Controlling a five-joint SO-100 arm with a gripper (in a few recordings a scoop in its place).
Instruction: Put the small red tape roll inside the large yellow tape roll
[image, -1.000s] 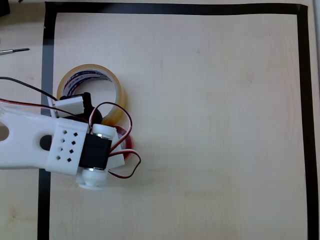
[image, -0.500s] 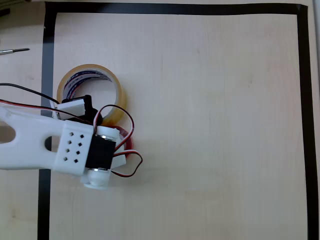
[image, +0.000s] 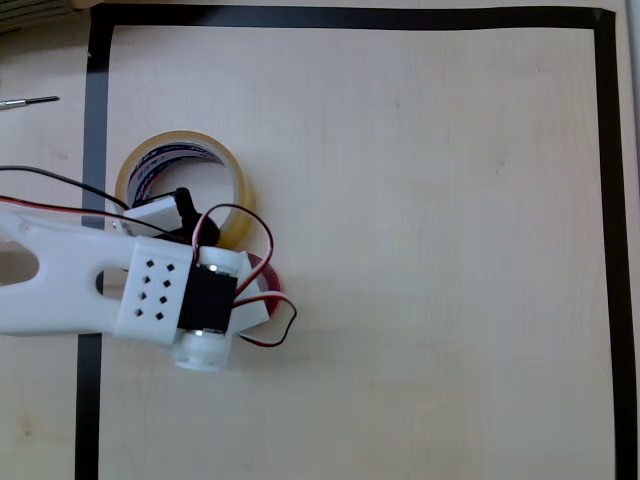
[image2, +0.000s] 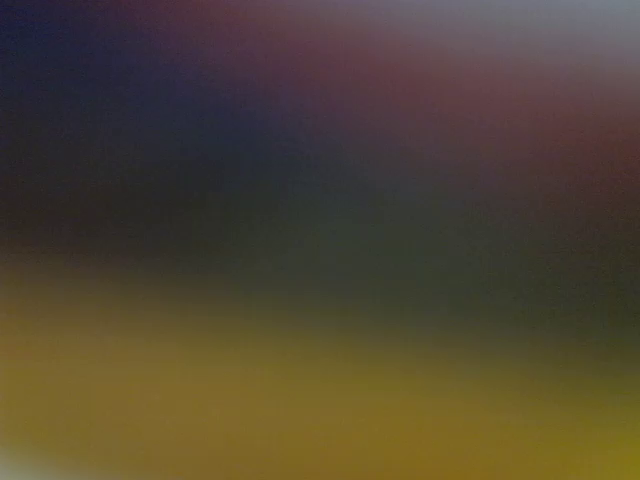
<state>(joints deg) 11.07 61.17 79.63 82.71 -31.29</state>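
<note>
In the overhead view, the white arm (image: 110, 290) comes in from the left edge of the frame. The yellow roll (image: 183, 185) lies flat at the upper left, partly under the arm. A bit of the red roll (image: 268, 280) peeks out just right of the gripper (image: 245, 290), below the yellow roll. The arm hides the jaws, so I cannot tell if they are open. The wrist view is all blur.

The scene is looked down on from straight above in the overhead view, where the table (image: 430, 250) inside the black tape border (image: 610, 200) is taken in only partly, with the arm (image: 90, 285) entering from the left edge. In the wrist view, something is pressed so near that only blurred dark and yellow patches are given; no shared part can be told.
</note>
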